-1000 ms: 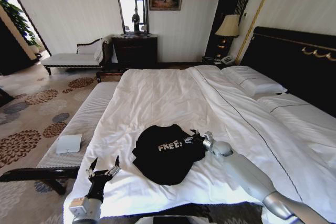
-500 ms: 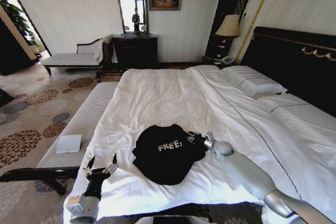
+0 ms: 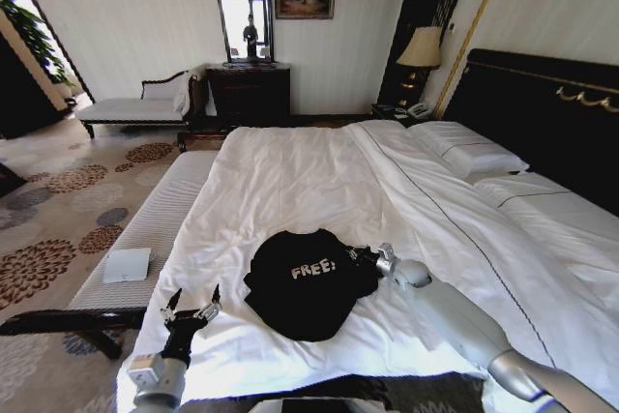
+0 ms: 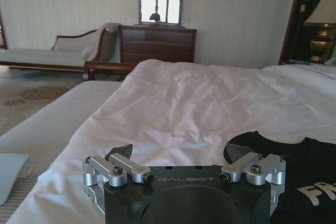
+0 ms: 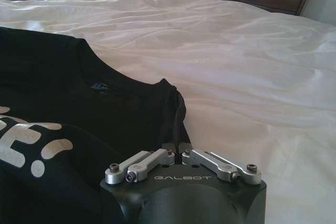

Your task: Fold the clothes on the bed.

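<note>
Head view: black short-sleeved soft-fabric T-shirt with white "FREE!" lettering [image 3: 308, 282] lies spread out near the foot of the large white-duveted double bed with dark frame [image 3: 319, 181]. Right gripper [image 3: 356, 257] sits at the shirt's right edge, jaws pinched together on the fabric. Left gripper [image 3: 191, 314] is at the bed's near left corner, apart from the shirt, jaws spread and released.

Left wrist view: left gripper [image 4: 178, 153] over the duvet, holding nothing, shirt [image 4: 307, 179] beside it.

Right wrist view: right gripper [image 5: 176, 147] clenched on the shirt's edge [image 5: 79, 124] near the collar.
</note>
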You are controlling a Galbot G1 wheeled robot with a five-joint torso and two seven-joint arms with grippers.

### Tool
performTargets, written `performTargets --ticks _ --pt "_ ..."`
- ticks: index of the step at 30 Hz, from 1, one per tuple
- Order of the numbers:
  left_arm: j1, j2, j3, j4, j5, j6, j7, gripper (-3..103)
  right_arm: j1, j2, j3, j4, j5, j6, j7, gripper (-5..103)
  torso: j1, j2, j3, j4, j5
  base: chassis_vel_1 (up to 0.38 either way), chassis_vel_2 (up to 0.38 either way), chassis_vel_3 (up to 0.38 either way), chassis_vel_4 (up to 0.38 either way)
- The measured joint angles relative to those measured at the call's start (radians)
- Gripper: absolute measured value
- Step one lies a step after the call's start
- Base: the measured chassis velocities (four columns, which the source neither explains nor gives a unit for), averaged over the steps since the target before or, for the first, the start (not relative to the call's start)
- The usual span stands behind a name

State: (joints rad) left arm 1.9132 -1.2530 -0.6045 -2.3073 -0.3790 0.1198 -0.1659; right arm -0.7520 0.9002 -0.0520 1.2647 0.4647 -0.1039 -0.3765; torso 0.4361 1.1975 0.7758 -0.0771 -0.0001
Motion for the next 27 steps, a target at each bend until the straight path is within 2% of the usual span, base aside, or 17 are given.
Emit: performTargets --ticks 1,2,4,7,8,10,12,13,16,19,21,22,24,27 --pt "-0.03 0.052 0.008 0.005 -0.059 0.028 -0.017 100 -0.005 -0.003 0.005 0.005 0.001 -0.002 0.002 1 0.0 0.0 0.0 0.0 -0.0001 0.0 0.0 0.0 0.0" --pt "-0.03 0.052 0.008 0.005 -0.059 0.028 -0.017 100 -0.005 -0.003 0.005 0.005 0.001 -0.002 0.002 1 0.0 0.0 0.0 0.0 -0.0001 0.0 0.0 0.0 0.0" --pt "-0.097 0.13 0.025 0.019 -0.16 0.062 -0.041 100 -0.011 -0.008 0.012 0.008 0.003 -0.004 0.005 1 0.0 0.0 0.0 0.0 -0.0001 0.0 0.0 0.0 0.0" --pt "-0.219 0.211 0.061 0.069 -0.304 0.089 -0.068 100 -0.019 -0.01 0.023 0.01 0.003 -0.005 0.008 1 0.0 0.0 0.0 -0.0001 -0.0001 0.0 0.0 0.0 0.0" --pt "-0.219 0.211 0.061 0.069 -0.304 0.089 -0.068 100 -0.019 -0.01 0.023 0.01 0.003 -0.005 0.008 1 0.0 0.0 0.0 -0.0001 -0.0001 0.0 0.0 0.0 0.0" --pt "-0.31 0.264 0.104 0.13 -0.386 0.1 -0.077 100 -0.026 -0.01 0.029 0.013 0.003 -0.006 0.01 1 0.0 0.0 0.0 -0.0002 -0.0002 0.0 0.0 0.0 0.0" --pt "-0.373 0.296 0.154 0.181 -0.426 0.106 -0.087 100 -0.031 -0.01 0.034 0.016 0.003 -0.007 0.012 1 0.0 0.0 0.0 -0.0002 0.0001 0.0 0.0 0.0 0.0" --pt "-0.373 0.296 0.154 0.181 -0.426 0.106 -0.087 100 -0.031 -0.01 0.034 0.016 0.003 -0.007 0.012 1 0.0 0.0 0.0 -0.0002 0.0001 0.0 0.0 0.0 0.0" --pt "-0.473 0.311 0.268 0.274 -0.458 0.114 -0.101 100 -0.042 -0.008 0.049 0.015 0.003 -0.008 0.015 1 0.0 0.0 0.0 0.0 0.0 0.0 0.0 0.0 0.0" --pt "-0.514 0.302 0.308 0.305 -0.461 0.115 -0.107 100 -0.047 -0.008 0.055 0.015 0.003 -0.008 0.016 1 0.0 0.0 0.0 0.0001 0.0 0.0 0.0 0.0 0.0" --pt "-0.606 0.296 0.388 0.357 -0.481 0.119 -0.118 100 -0.052 -0.01 0.059 0.014 0.003 -0.008 0.016 1 0.0 0.0 0.0 0.0 0.0 0.0 0.0 0.0 0.0" --pt "-0.606 0.296 0.388 0.357 -0.481 0.119 -0.118 100 -0.052 -0.01 0.059 0.014 0.003 -0.008 0.016 1 0.0 0.0 0.0 0.0 0.0 0.0 0.0 0.0 0.0" --pt "-0.694 0.302 0.458 0.399 -0.498 0.119 -0.125 100 -0.052 -0.01 0.06 0.012 0.003 -0.008 0.019 1 0.0 0.0 0.0 -0.0001 0.0 0.0 0.0 0.0 0.0" --pt "-0.743 0.308 0.493 0.417 -0.517 0.121 -0.13 100 -0.055 -0.01 0.062 0.016 0.005 -0.009 0.024 1 0.0 0.0 0.0 -0.0002 0.0002 0.0 0.0 0.0 0.0"
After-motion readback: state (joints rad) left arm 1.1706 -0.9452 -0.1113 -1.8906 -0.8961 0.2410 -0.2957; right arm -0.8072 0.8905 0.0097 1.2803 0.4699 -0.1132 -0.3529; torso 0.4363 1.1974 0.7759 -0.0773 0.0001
